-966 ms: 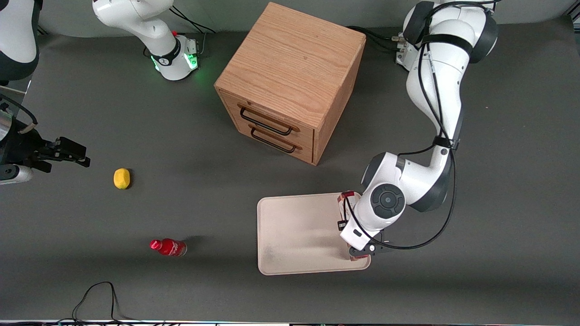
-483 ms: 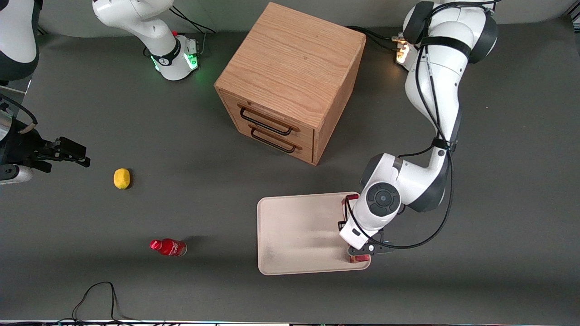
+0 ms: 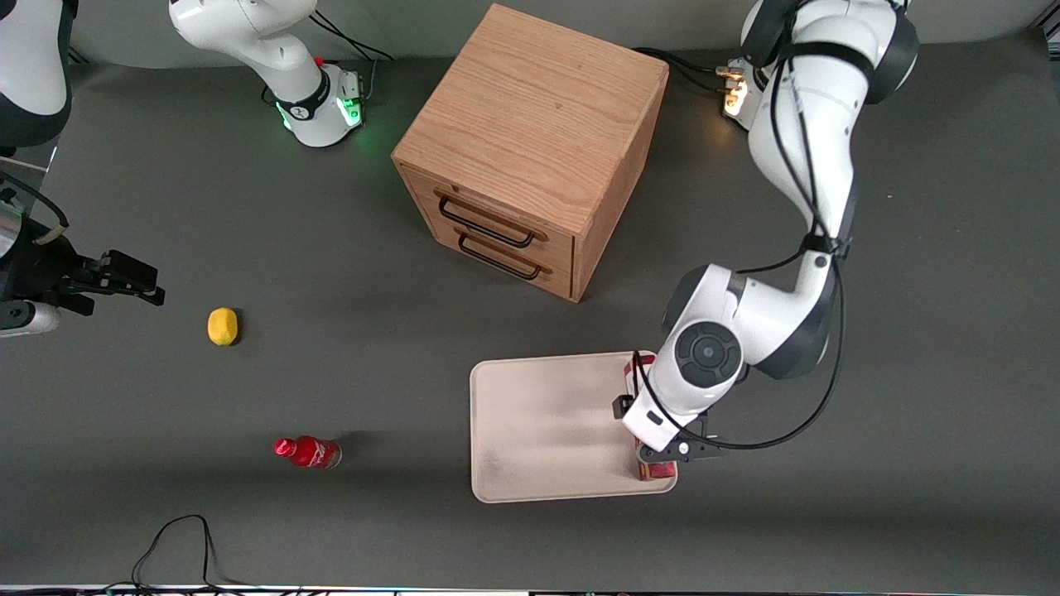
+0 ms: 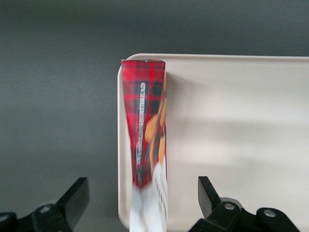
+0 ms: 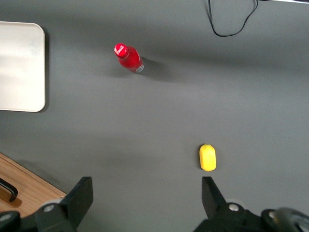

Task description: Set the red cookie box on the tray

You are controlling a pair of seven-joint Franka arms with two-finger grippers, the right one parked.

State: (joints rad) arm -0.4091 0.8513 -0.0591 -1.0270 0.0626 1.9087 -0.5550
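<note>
The red cookie box [image 3: 658, 471] stands on its narrow side on the cream tray [image 3: 538, 414], along the tray's rim toward the working arm's end. In the front view the arm's wrist covers most of it, and only its two ends show. In the left wrist view the red cookie box [image 4: 145, 125] runs along the tray [image 4: 231, 121] rim. My gripper [image 4: 144, 193] is open above it. Its black fingers [image 4: 77, 191] stand wide on either side, clear of the cardboard.
A wooden two-drawer cabinet [image 3: 530, 157] stands farther from the front camera than the tray. A small red bottle [image 3: 308, 452] and a yellow fruit [image 3: 223, 325] lie toward the parked arm's end. A black cable [image 3: 178, 538] loops at the table's near edge.
The wrist has lifted a little and shifted slightly toward the working arm's end. More of the box's near end shows. The box stays on the tray.
</note>
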